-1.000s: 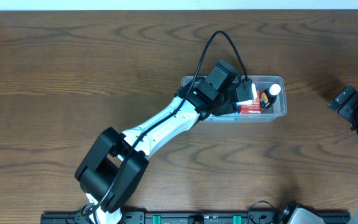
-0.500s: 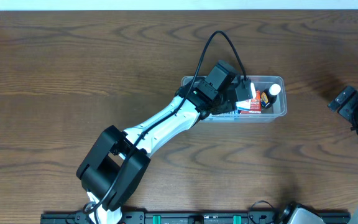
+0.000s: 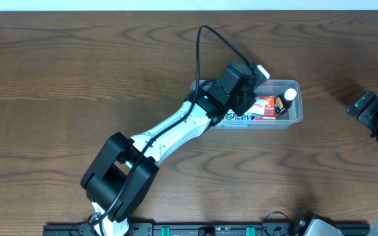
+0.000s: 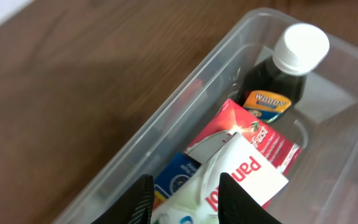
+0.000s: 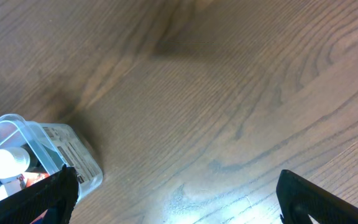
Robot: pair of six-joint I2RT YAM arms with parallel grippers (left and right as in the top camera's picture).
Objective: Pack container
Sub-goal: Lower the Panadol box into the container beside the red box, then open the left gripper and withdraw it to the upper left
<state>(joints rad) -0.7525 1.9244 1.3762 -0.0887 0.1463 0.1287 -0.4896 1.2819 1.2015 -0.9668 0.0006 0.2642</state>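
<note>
The clear plastic container point(image 3: 296, 118) stands right of the table's centre. In it are a dark bottle with a white cap point(image 3: 286, 99), a red box point(image 3: 265, 109) and a blue carton point(image 3: 239, 119). The left wrist view shows the container's wall point(image 4: 185, 93), the bottle point(image 4: 279, 81), the red box point(image 4: 273, 140), a white box with red lettering point(image 4: 255, 175) and the blue carton point(image 4: 178, 177). My left gripper point(image 4: 185, 200) is partly closed just above the white box, over the container's left part point(image 3: 249, 97). My right gripper point(image 5: 176, 199) is open and empty over bare wood, right of the container point(image 5: 73, 155).
The right arm point(image 3: 373, 115) stands at the table's right edge. The left arm point(image 3: 169, 134) stretches from the front edge to the container, its black cable point(image 3: 205, 52) looping above it. The dark wood table point(image 3: 77, 78) is bare elsewhere.
My left gripper has tilted back and partly closed over the container. Its cable loop has swung left. The right arm has not moved.
</note>
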